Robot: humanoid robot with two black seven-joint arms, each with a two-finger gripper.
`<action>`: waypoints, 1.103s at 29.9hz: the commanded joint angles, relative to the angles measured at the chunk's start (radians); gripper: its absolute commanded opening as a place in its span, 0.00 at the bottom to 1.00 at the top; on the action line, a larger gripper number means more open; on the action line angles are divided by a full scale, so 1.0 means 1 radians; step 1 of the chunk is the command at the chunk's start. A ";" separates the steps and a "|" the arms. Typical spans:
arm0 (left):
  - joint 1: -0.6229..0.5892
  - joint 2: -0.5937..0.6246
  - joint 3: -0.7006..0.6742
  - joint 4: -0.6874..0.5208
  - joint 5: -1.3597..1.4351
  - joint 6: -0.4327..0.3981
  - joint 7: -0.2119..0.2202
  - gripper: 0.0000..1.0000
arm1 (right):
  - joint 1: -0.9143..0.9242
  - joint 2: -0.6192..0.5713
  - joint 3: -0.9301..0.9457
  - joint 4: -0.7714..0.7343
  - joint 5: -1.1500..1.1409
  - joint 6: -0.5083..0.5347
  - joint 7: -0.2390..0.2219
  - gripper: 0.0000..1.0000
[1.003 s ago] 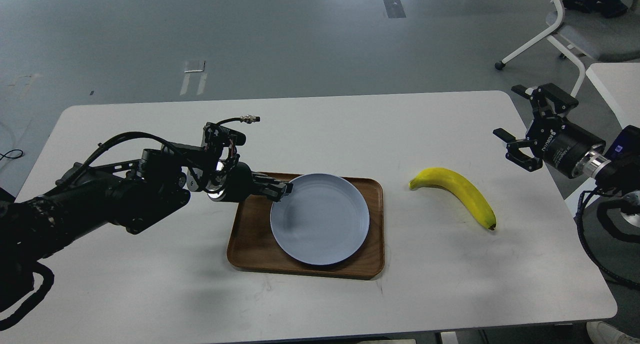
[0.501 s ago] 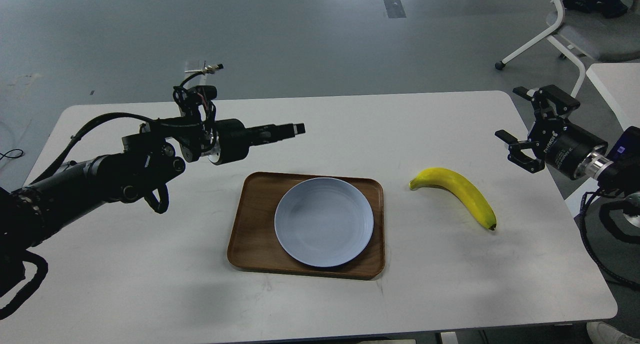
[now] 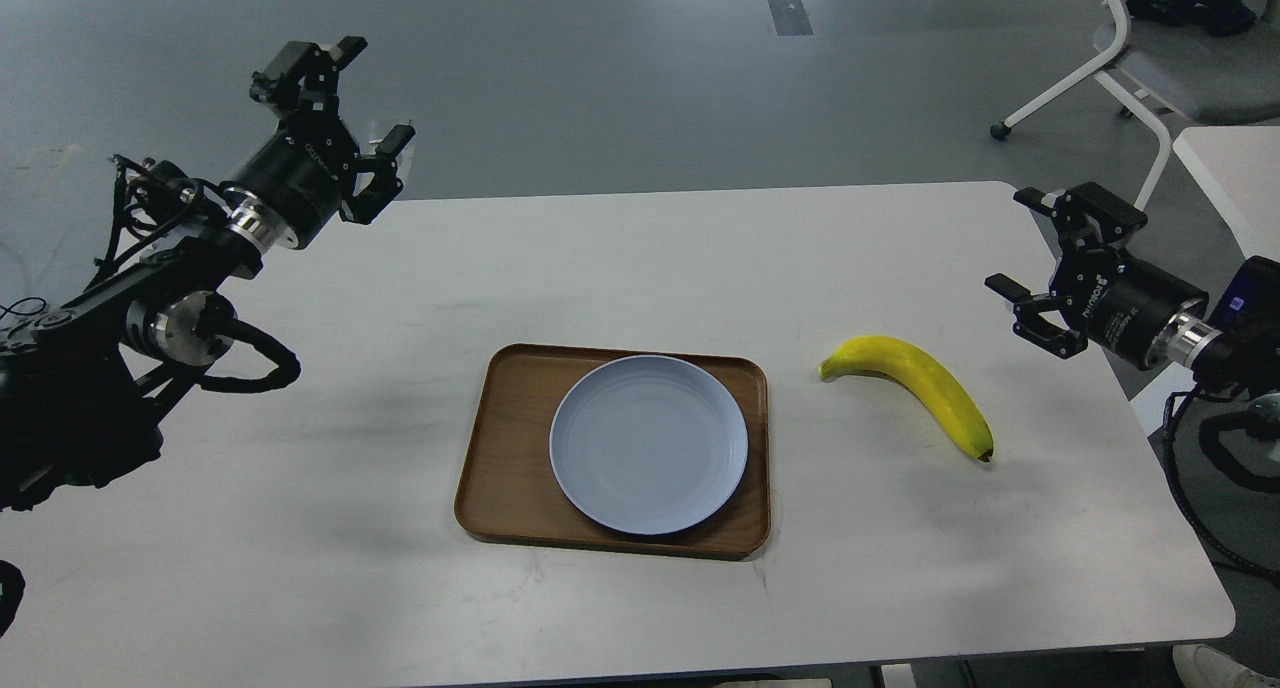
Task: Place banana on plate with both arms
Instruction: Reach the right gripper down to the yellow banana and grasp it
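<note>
The yellow banana [image 3: 915, 391] lies on the white table right of the tray, stem end toward the tray. The pale blue-grey plate [image 3: 648, 445] sits empty on the brown wooden tray [image 3: 500, 468]. My left gripper [image 3: 360, 98] is open and empty, raised high over the table's far left edge, far from the plate. My right gripper [image 3: 1020, 243] is open and empty, above the table's right edge, up and to the right of the banana.
The white table [image 3: 300, 568] carries only the tray, plate and banana. A white office chair [image 3: 1130, 58] stands on the grey floor at the back right. Another white table corner [image 3: 1230, 168] is at the far right.
My left gripper let go of the plate's rim, rose and swung back left to the table's far left edge, opening. The plate settled slightly right on the tray. My right gripper moved slightly.
</note>
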 commanded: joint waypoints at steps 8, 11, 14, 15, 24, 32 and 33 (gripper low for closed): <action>0.033 0.014 -0.049 0.008 0.005 -0.034 0.054 0.98 | 0.147 -0.084 -0.001 0.021 -0.655 0.000 0.000 1.00; 0.034 0.019 -0.056 0.002 0.005 -0.034 0.053 0.98 | 0.208 -0.069 -0.058 0.029 -0.858 0.000 0.000 1.00; 0.034 0.022 -0.066 -0.003 0.003 -0.034 0.045 0.98 | 0.312 -0.002 -0.194 -0.001 -1.002 0.000 0.000 1.00; 0.034 0.022 -0.067 -0.003 0.003 -0.034 0.045 0.98 | 0.334 0.010 -0.231 -0.012 -1.006 0.000 0.000 1.00; 0.039 0.020 -0.069 -0.003 0.003 -0.034 0.047 0.98 | 0.425 0.293 -0.537 -0.210 -1.014 -0.036 0.000 1.00; 0.039 0.020 -0.069 -0.003 0.006 -0.034 0.047 0.98 | 0.414 0.389 -0.646 -0.308 -1.014 -0.050 0.000 1.00; 0.039 0.020 -0.069 -0.003 0.008 -0.034 0.048 0.98 | 0.413 0.393 -0.650 -0.307 -1.014 -0.052 0.000 0.99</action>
